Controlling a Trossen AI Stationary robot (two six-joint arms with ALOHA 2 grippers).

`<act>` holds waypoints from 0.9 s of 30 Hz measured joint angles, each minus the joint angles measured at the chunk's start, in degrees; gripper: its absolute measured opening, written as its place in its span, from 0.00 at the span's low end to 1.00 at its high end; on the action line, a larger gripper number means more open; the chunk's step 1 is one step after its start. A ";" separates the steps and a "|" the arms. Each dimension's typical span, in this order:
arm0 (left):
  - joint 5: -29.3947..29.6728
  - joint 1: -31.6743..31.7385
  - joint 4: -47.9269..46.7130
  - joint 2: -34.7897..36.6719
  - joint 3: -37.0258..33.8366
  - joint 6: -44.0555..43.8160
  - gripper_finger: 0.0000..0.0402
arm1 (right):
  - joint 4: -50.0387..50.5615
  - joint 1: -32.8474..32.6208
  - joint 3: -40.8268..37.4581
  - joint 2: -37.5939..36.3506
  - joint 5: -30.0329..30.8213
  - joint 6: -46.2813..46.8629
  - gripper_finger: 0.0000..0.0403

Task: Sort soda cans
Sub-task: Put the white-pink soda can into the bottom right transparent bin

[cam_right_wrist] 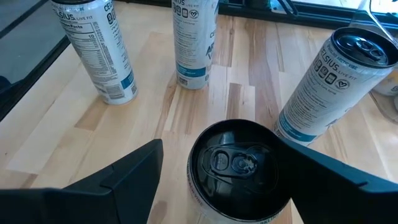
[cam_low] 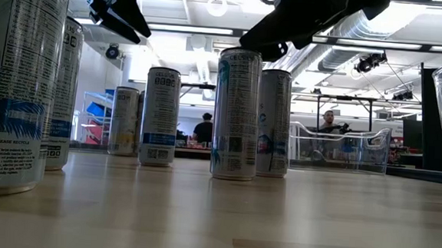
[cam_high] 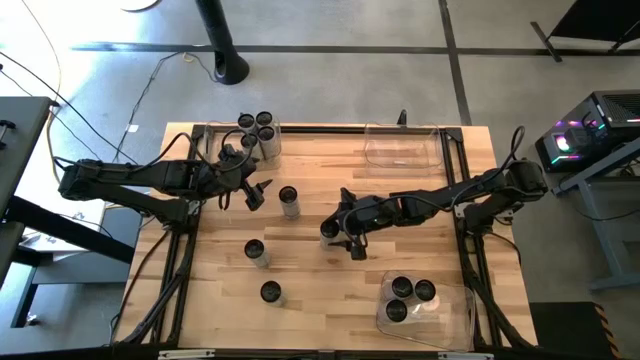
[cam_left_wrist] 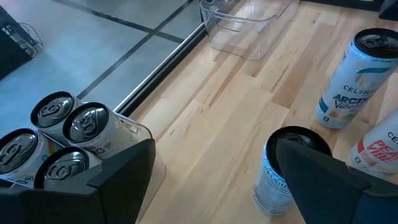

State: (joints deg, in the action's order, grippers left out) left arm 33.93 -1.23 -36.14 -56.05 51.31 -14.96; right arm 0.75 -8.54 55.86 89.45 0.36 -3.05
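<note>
The right gripper straddled a can, jaws open, nothing held; smooth, stiff sides suit a mid-body grip.

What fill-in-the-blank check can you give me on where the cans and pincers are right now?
1. The bin at the far left corner holds ____ cans.
2. The bin at the near right corner holds ____ cans.
3. The right pincer is open, its fingers on either side of a can with a ____ top.
4. The left pincer is open and holds ____.

Missing words: four; three; black; nothing
</note>
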 joint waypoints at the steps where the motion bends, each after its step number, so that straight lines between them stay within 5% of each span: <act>1: 0.00 0.00 0.00 0.00 0.00 0.00 0.82 | 0.02 0.00 0.00 0.00 -0.01 0.02 0.76; 27: -0.04 0.02 -0.02 0.00 0.00 -0.98 0.82 | -1.74 -0.17 -0.11 0.17 -0.91 0.16 0.79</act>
State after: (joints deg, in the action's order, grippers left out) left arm 33.89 -1.21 -36.16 -56.05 51.31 -15.94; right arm -1.00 -8.71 55.75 89.62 -0.54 -2.90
